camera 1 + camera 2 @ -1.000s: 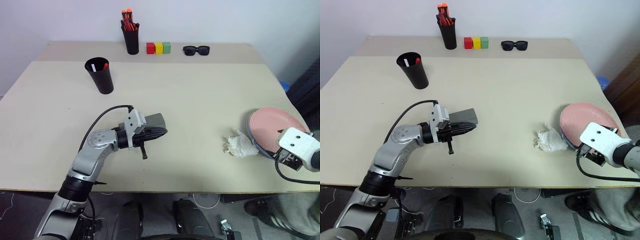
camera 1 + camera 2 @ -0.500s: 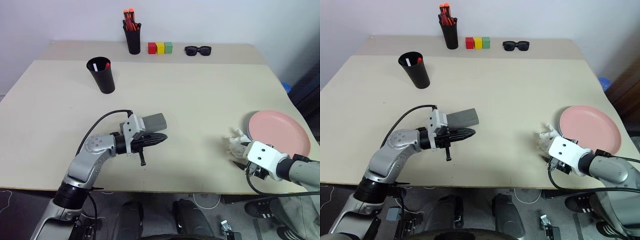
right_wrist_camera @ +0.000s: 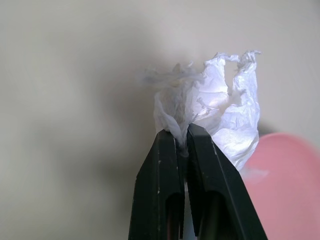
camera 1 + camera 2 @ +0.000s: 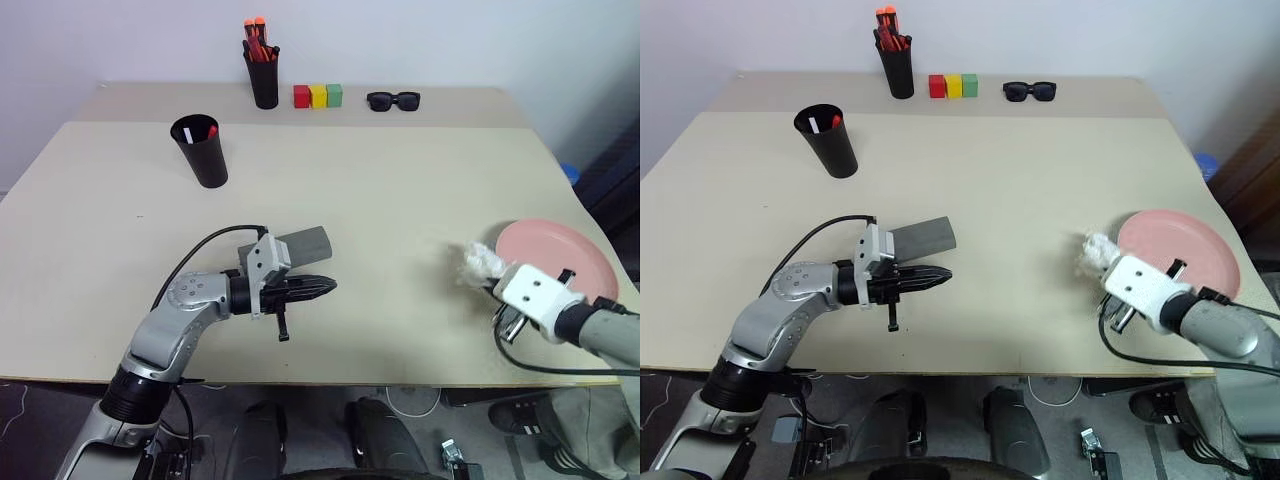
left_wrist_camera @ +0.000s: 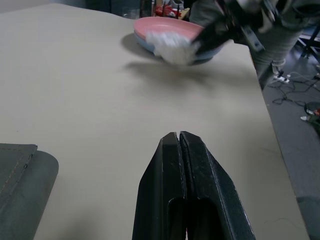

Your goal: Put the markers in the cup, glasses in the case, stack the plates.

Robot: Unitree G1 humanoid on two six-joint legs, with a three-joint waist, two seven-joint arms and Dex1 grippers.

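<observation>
A crumpled white tissue (image 3: pixel 215 107) is pinched between the closed fingers of the right tool (image 3: pixel 181 142) and is held clear of the desk (image 4: pixel 400 190), just left of the plates (image 4: pixel 560 255). The plates are stacked near the right edge of the desk: the pink plate (image 5: pixel 165 27) lies on top, and the blue plate (image 5: pixel 212 51) is seen as a thin rim beneath it in the left wrist view.

The left tool (image 5: pixel 179 145) is closed on nothing, its two black fingers pressed together and pointed toward the right across the near middle of the desk. The grey case (image 4: pixel 305 243) lies shut on the desk just beyond that tool. Whether the glasses are inside cannot be told.

The cup (image 4: pixel 200 152) stands upright at the far left of the desk, well apart from both tools. Inside it two markers are seen, a white tip (image 4: pixel 187 133) and a red tip (image 4: pixel 211 131) showing at the rim.

On the far strip of the desk a narrower black holder (image 4: pixel 263 75) with orange-capped pens is placed, with three blocks (image 4: pixel 318 96), red, yellow and green, in a row to its right, and black sunglasses (image 4: pixel 392 100) farther right.
</observation>
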